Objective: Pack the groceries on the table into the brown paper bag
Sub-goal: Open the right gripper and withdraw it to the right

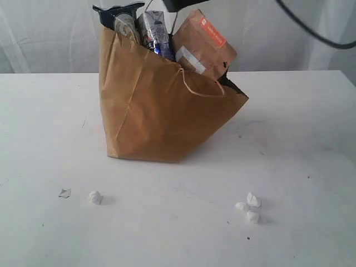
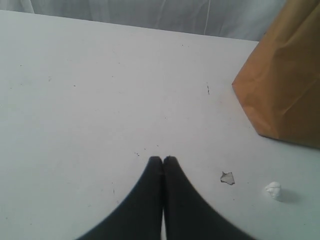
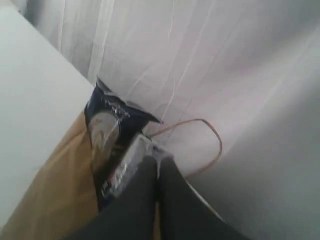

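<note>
Left wrist view: the left gripper (image 2: 163, 160) hangs over the scuffed white table (image 2: 100, 100) with its fingers pressed together and empty. A grey scrap (image 2: 227, 177) and a white crumb (image 2: 273, 189) lie near its tips, and the brown paper bag (image 2: 285, 90) stands farther off. The right gripper (image 3: 157, 162), also closed with nothing seen between its fingers, is moving fast above the bag and its packets, with a pale curtain (image 3: 225, 60) behind.
</note>
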Available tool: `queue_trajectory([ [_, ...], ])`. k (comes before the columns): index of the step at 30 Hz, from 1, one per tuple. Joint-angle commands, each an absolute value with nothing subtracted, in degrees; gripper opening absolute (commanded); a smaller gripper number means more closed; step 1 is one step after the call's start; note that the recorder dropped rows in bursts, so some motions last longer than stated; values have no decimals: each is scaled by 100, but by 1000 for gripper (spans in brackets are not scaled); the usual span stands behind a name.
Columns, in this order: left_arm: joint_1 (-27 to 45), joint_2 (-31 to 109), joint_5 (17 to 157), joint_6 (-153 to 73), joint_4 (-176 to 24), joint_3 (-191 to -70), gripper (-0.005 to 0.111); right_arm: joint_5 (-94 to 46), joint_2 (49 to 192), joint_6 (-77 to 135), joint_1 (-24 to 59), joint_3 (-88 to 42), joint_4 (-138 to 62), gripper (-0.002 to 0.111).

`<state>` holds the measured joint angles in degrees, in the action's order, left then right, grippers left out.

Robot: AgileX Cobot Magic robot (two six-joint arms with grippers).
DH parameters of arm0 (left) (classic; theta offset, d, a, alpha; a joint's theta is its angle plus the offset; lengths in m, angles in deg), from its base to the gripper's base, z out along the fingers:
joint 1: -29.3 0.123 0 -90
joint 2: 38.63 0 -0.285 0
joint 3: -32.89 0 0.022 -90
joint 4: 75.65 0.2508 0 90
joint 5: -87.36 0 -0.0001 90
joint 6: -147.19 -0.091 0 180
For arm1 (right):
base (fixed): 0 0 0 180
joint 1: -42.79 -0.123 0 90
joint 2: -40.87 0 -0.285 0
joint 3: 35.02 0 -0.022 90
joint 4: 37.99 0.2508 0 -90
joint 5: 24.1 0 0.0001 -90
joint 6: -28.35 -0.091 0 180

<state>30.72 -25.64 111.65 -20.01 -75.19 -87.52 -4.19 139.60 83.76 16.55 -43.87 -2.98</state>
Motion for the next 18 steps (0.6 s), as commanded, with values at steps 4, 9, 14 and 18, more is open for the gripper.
queue_trajectory([
  [4,3046,-2614,11457,-1960,-7565,-8760,0,2080,13444,5535,2598,-4330,-4382,0],
  [9,3046,-2614,11419,-1971,-7565,-8760,0,3262,13428,3355,3345,-3820,-6120,0],
  [14,3046,-2614,10510,-1957,-7565,-8760,0,2349,12955,3072,3834,-2648,-5620,0],
  [18,3046,-2685,10111,-1957,-7669,-8760,0,553,12020,3181,3878,-1263,-4813,0],
])
